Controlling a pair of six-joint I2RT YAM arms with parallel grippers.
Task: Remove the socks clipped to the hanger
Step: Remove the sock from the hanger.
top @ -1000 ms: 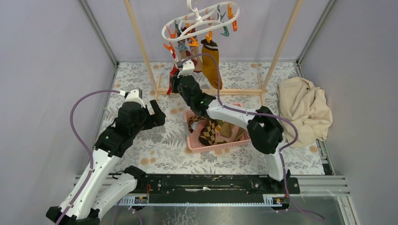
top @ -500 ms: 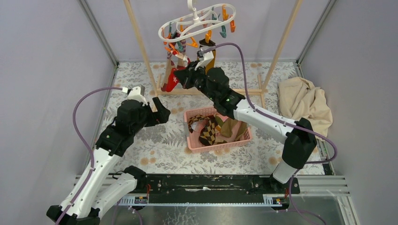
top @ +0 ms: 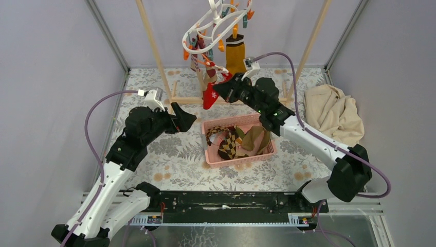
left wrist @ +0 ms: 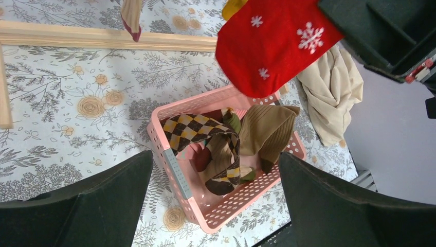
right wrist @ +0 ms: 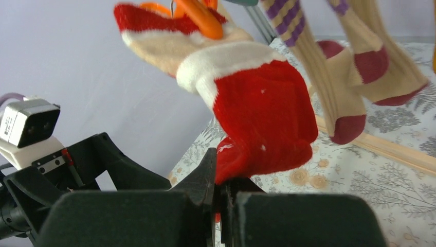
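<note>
The red Santa sock (right wrist: 262, 118) is soft, light and stretchy, so the sock itself won't fight back; the clip will. The right gripper (right wrist: 221, 180) is clamped tight on the sock's middle, while the fluffy white cuff sits up in an orange clip (right wrist: 198, 15) on the hanger (top: 216, 20), which dangles tilted from the wooden rack (top: 154, 51).

My take: pulling from the middle mostly stretches the knit and swings the whole hanger, since it hangs free on its hook. A hold closer to the cuff would put the tug right at the clip. The fabric looks grippy, not slippery, so I doubt it slides out of the pinch. I can't quite tell how deep the clip bites into that thick cuff, though.

The left gripper (top: 185, 121) is spread wide with nothing in it, well above the counter (top: 169, 164) beside the pink basket (top: 239, 160), which already has argyle and brown socks inside. A mustard sock (top: 235, 56) and a striped pair (right wrist: 308, 67) hang clipped too.
</note>
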